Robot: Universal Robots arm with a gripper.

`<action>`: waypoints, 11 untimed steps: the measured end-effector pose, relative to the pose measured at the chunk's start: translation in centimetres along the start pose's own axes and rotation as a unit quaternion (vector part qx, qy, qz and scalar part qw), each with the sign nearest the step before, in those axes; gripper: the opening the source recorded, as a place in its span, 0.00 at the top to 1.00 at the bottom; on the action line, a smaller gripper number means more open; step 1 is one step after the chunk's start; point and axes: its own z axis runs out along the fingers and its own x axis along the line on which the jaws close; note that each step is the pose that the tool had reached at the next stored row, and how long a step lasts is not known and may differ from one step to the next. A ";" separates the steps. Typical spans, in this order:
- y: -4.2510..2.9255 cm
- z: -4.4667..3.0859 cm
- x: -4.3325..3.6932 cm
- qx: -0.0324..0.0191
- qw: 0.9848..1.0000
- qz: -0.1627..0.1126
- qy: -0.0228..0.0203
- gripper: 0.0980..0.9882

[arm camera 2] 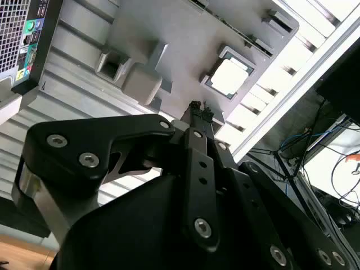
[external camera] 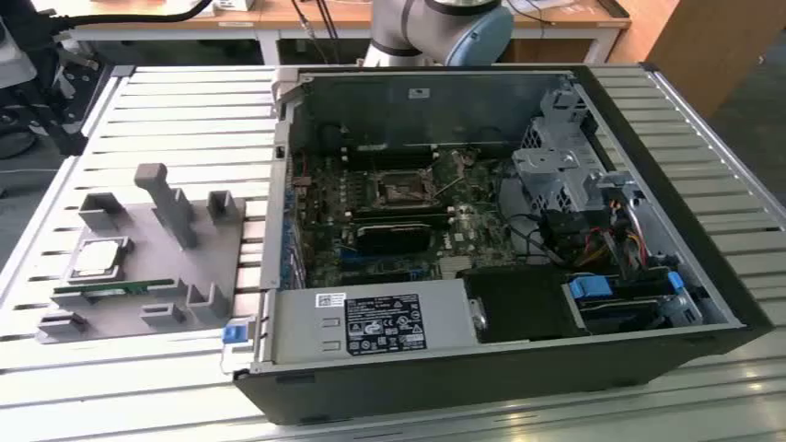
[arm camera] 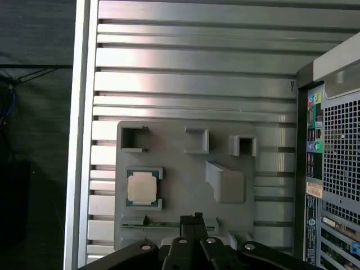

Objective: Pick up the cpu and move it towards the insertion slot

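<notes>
The arm (external camera: 433, 26) is built of smooth silver-grey sections, with a pale blue cap (external camera: 481, 32) on one joint. The gripper (arm camera 2: 198, 108) is matt black, made of flat, angular link plates pinned with round silver screws (arm camera 2: 89, 160), with a bare metal collar at its base. Its slim dark fingers (arm camera: 189, 223) end in small ridged tips.

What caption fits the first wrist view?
The gripper hovers above the grey tray, where the cpu rests in its recess.
</notes>
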 end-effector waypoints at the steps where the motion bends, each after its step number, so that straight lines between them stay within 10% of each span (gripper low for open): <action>1: 0.00 0.00 0.00 0.000 1.000 0.000 0.000 0.99; 11: 0.01 0.02 0.40 0.000 1.000 0.000 0.000 0.99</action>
